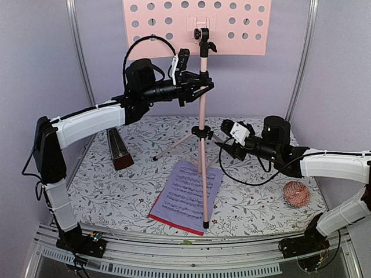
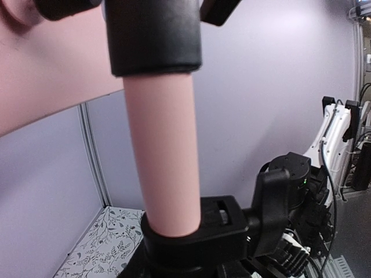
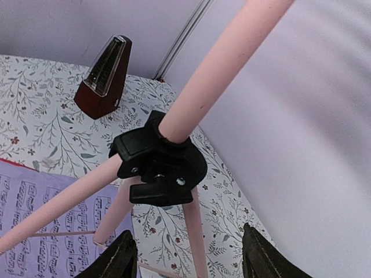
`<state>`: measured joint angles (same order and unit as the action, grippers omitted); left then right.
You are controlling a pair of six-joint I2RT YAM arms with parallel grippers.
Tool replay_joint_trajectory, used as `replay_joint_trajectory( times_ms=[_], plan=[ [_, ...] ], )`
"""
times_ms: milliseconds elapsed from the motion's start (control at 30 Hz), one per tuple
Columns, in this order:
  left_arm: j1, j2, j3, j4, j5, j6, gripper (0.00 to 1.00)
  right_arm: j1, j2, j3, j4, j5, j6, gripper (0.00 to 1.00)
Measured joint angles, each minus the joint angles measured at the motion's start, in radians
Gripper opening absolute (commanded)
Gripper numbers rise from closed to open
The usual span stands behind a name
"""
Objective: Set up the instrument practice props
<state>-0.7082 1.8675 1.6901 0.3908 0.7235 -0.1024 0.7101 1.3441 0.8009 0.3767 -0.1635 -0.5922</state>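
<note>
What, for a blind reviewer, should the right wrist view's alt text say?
Open right hand faces the black leg hub of the pink tripod music stand. A dark brown pyramid metronome stands behind; lilac sheet music lies left.

Bright, even light, soft shadows; the 2 wrist views blur close up (edges bend).

Music stand [image 1: 202,110] bars the middle, metronome [image 1: 119,149] left, knitted ball [image 1: 297,193] right; open tabletop [image 1: 261,202] lies between them.
</note>
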Motion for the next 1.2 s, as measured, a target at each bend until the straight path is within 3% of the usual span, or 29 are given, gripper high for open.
replay_joint_trajectory(
  times_ms=[400, 800, 1200],
  plan=[
    [0.000, 0.013, 0.016, -0.001, -0.003, -0.006, 0.00, 0.058, 0.061, -0.020, 0.145, 0.100, -0.343, 0.61],
    [0.000, 0.017, 0.021, -0.004, -0.003, -0.007, 0.00, 0.084, 0.113, -0.005, 0.166, 0.103, -0.426, 0.50],
    [0.000, 0.041, 0.049, -0.010, -0.003, -0.007, 0.00, 0.085, 0.143, 0.076, 0.107, 0.104, -0.431, 0.14]
  ],
)
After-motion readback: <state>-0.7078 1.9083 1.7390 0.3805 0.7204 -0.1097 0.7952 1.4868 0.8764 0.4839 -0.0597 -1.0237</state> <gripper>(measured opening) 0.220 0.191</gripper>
